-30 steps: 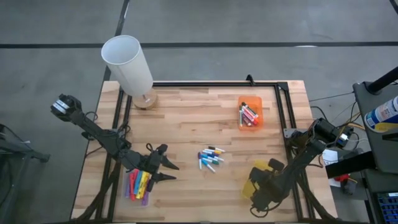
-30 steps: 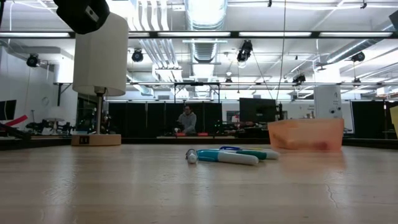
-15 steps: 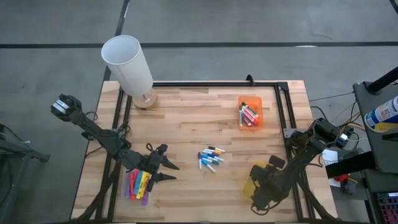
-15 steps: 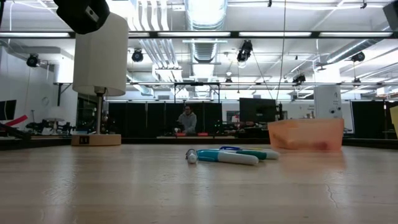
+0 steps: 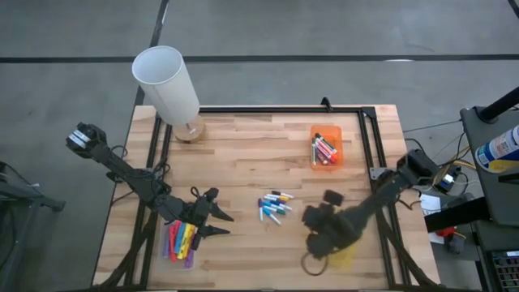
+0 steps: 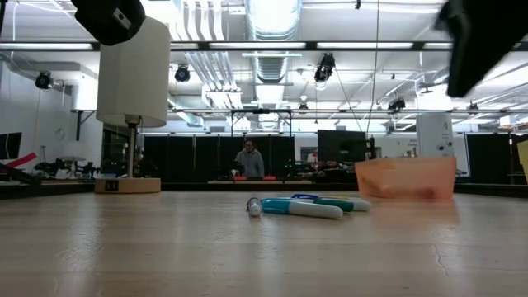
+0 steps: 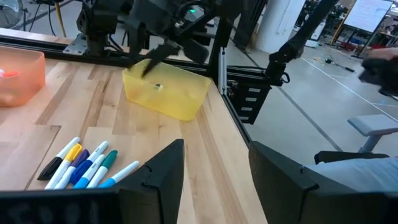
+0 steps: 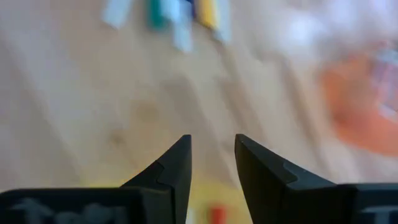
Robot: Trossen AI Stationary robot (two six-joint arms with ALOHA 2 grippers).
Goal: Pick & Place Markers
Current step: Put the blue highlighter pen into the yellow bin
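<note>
We see the right gripper (image 8: 211,163) at the near right of the table (image 5: 243,154), above the yellow bin (image 5: 339,253), with its fingers (image 8: 171,168) a narrow gap apart and nothing between them; a small red-orange bit shows in the yellow bin below. The left gripper (image 7: 211,171) waits at the near left, over the clear bin (image 5: 180,242) that holds pink, yellow and orange markers (image 5: 183,238); its fingers (image 7: 165,171) stand wide apart and empty. Mid-table a loose cluster of markers (image 5: 274,206) lies flat on the wood, blue, teal, yellow and purple caps, between the two grippers. Farther right sits the orange bin (image 5: 326,148) with red and pink markers (image 5: 324,149) inside. At the far left corner stands a white lamp (image 5: 167,85) on a round wooden base. In the low view a person (image 6: 248,159) shows in the room beyond the table.
</note>
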